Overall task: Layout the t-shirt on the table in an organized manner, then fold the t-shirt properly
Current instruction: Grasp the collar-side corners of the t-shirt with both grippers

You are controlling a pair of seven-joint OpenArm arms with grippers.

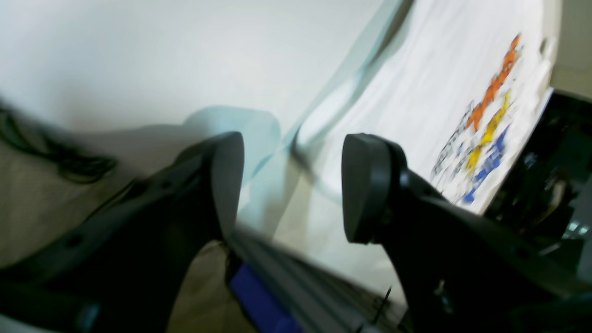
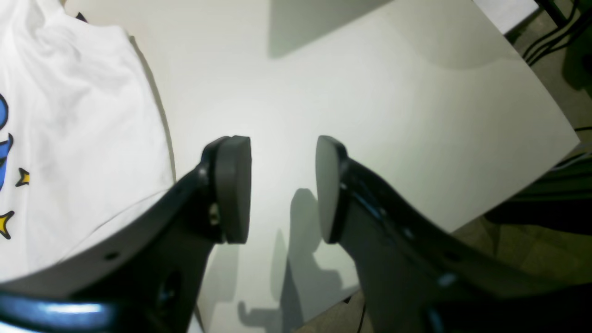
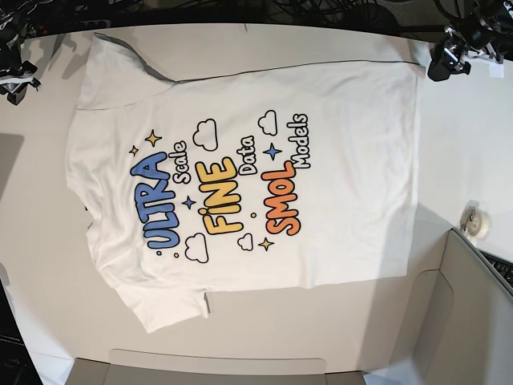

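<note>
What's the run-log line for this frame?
t-shirt: spread flat, print up, on table | left end effector: open, empty | right end effector: open, empty, over bare table beside shirt

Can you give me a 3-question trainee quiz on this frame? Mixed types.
1. True or false: the t-shirt lies print side up on the table.
2. Which word of the print is blue? A) FINE B) ULTRA C) SMOL
3. Fill in: in its own wrist view, the right gripper hangs over bare ____, beside the shirt.

Key:
1. True; the shirt lies spread out and unfolded.
2. B; FINE is yellow and SMOL is orange.
3. Table; its jaws are apart and hold nothing. The left gripper is open and empty too.
</note>
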